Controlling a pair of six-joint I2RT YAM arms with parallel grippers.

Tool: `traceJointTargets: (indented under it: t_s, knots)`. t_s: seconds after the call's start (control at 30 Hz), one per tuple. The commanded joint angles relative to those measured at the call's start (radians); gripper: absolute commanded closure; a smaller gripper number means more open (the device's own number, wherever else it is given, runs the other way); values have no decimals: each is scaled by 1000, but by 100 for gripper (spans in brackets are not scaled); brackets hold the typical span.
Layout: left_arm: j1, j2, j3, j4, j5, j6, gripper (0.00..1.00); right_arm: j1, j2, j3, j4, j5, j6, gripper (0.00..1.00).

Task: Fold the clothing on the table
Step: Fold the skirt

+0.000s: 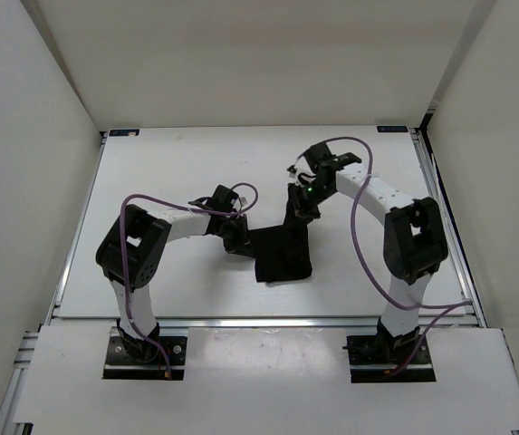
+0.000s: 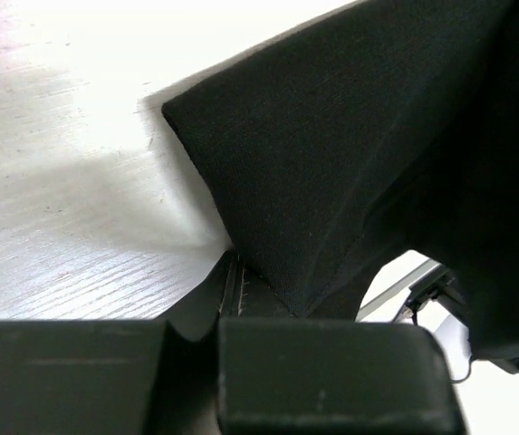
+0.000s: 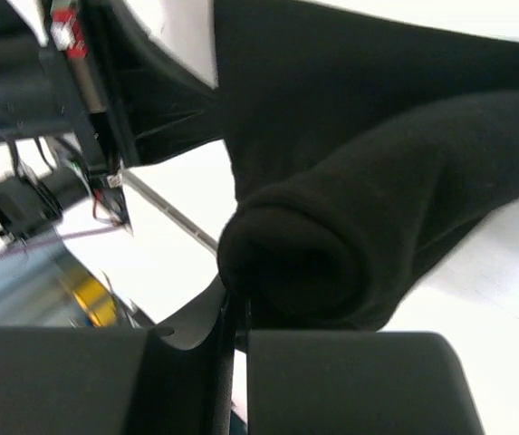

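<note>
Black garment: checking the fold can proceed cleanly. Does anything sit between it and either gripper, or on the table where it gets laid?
Nothing visible does. The left gripper is shut on the black garment at its left corner, the right gripper on its far edge, and no other object shows on the white table.

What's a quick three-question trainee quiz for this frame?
1. True or false: the left gripper and the right gripper are each shut on the clothing.
2. Where on the table is the clothing? A) far left corner B) around the middle, between the two grippers C) hanging over the near edge
3. Which gripper grips the clothing nearer the table's far edge?

Key: 1 true; 2 B; 3 right gripper.
</note>
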Motion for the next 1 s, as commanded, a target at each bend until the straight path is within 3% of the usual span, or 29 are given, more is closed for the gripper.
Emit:
traceJointTargets:
  t_s: [0.0,0.47,0.83,0.93,0.97]
  knots:
    - [15,18,-24,-17,-12,-2,100,63,22,60,-88,-47,-91,100]
    - [40,1,-19,-15,-27,-26,100,163,64,29,-106,-44,-157,100]
    - [55,-7,-11,-18,-30,-28,100,174,210,171,-99,-141,-160,97]
    - [58,-2,-8,-24,-24,-25,100,175,270,233,-114,-204,-157,81]
    - [59,-2,-11,-26,-26,-19,100,180,281,256,-119,-231,-162,69]
